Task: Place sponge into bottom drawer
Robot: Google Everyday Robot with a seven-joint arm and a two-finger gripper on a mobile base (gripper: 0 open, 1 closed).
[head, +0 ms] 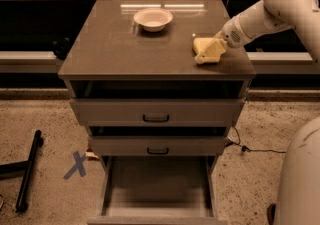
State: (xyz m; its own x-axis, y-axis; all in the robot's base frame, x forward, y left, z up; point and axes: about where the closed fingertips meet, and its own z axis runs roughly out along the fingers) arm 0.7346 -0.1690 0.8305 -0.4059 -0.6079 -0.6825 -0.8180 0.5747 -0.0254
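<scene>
The pale yellow sponge (202, 45) lies on the right part of the cabinet top (125, 49), near its front edge. My gripper (211, 52) reaches in from the right and is right at the sponge, at tabletop height, overlapping its right side. The bottom drawer (157, 189) is pulled out wide below, and its flat floor is bare. The white arm comes from the upper right corner.
A round cream bowl (153, 18) stands at the back middle of the cabinet top. The two upper drawers (156, 111) with black handles are slightly ajar. A black bar (27, 171) and a blue X mark (76, 165) lie on the floor at left. A cable (250, 149) runs at right.
</scene>
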